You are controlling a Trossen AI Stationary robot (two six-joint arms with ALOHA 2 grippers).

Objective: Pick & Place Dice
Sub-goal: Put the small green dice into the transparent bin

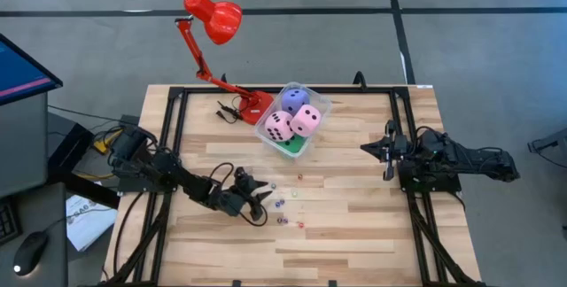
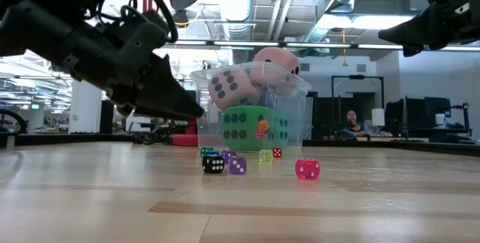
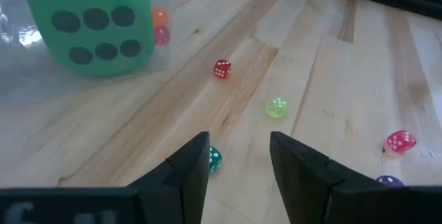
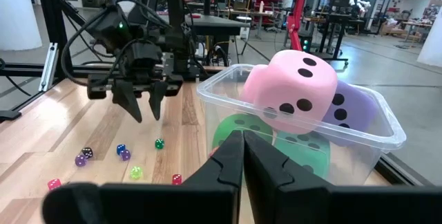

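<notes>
Purple die partly hidden by left gripper

text: none legible | labels: none | brands: none | numbers: none

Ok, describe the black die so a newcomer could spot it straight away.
Start at the clear tub holding the big soft dice. Tiny dice lie scattered on the wood near it. Yours is the only black one, white pips, next to a purple die.

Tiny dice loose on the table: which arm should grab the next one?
Left. The left gripper hovers open right over the tiny dice, the teal die beside its fingers. The right gripper sits shut, off toward the table's right.
</notes>
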